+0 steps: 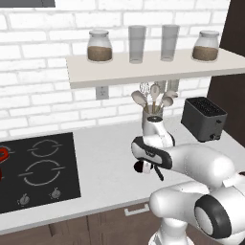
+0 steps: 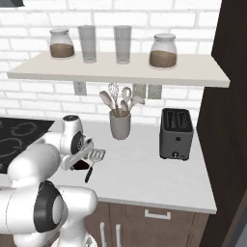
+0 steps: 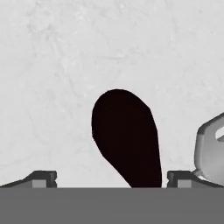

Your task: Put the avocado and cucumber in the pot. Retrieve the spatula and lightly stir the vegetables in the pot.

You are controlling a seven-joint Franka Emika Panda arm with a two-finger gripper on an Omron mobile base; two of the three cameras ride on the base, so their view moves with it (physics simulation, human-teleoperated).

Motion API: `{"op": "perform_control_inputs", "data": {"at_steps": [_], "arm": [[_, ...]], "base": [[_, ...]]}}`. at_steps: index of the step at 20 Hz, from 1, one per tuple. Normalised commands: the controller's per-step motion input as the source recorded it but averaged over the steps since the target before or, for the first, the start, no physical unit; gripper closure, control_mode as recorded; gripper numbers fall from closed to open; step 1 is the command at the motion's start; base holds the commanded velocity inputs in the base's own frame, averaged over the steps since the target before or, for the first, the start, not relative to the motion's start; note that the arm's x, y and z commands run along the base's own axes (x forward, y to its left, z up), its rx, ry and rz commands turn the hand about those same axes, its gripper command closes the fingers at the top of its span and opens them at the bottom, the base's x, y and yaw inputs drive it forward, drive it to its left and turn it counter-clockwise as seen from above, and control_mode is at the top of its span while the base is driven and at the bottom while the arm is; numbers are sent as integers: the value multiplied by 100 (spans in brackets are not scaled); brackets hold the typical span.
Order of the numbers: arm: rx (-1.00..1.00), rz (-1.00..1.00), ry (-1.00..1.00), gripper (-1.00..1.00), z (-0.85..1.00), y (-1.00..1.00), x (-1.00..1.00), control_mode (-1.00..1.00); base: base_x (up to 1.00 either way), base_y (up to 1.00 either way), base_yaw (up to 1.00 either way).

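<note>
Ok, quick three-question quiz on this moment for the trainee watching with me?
1. True or false: the end effector is shut on the avocado.
2. What lies on the counter right beside the avocado? A) spatula B) whisk C) jar
3. How many glasses stand on the shelf?

Key
1. False: it is open, with a fingertip on either side of the avocado.
2. A
3. Two
</note>
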Motion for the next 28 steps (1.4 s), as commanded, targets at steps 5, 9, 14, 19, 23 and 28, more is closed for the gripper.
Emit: {"op": "perform_control_inputs", "data": {"at_steps": [5,9,14,19,23,28], "arm": [[0,7,1,-100,-22,7,22,-100],[0,4,1,-100,-22,0,23,-100],[0,2,0,-100,-24,0,9,-100],[0,1,2,100,-24,2,0,-100],[0,0,1,100,0,0,0,-100],[2,-11,-8,100,31,0,-22,-100]], "base": [[0,0,0],[0,0,0],[0,0,0],[0,0,0],[0,0,0],[0,0,0]]}}
